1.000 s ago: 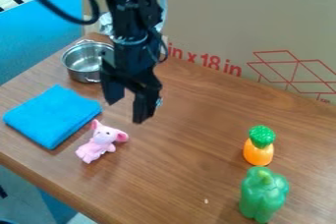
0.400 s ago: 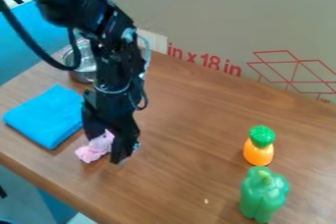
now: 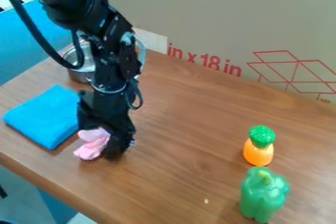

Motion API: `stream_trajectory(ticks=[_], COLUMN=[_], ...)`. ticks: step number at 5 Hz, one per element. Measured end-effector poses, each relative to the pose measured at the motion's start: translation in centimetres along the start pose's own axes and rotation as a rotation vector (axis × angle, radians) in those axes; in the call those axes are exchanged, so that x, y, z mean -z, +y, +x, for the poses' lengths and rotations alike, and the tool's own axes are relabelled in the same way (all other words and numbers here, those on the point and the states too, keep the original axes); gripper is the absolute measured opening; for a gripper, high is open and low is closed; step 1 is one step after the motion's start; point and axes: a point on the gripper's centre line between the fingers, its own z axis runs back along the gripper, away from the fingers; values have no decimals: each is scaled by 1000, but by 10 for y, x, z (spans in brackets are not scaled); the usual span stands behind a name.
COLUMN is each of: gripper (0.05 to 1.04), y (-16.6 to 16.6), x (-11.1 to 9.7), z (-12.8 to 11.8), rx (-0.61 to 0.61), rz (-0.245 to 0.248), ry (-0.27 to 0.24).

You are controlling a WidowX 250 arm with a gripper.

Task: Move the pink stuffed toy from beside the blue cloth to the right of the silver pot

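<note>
Wood-grained table stands before a cardboard panel. At left lies a folded blue cloth; behind it, a metal pot, partly hidden by the arm. Pink toy, on the table beside the cloth, is clamped by the black gripper. At right, an orange-and-green pineapple sits just behind a green pepper.

Wooden tabletop: bright, even, diffuse light; soft sheen.
Pink toy: well lit; soft shadow at base.
Metal pot: pale glints.
Green bell pepper: small highlights; faint shadow beside it.
</note>
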Motion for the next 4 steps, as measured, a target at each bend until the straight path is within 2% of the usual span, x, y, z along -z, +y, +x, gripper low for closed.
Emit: stream_trajectory(ticks=[1,2,3,4], gripper=[946,659,503,483], y=[4,2,-2,-11], x=[5,4,0,-3], z=[0,0,2,2], rx=[-21,-13,-11,-12], rz=[-13,-33,-49,-76], ry=[1,-11,-26,-19])
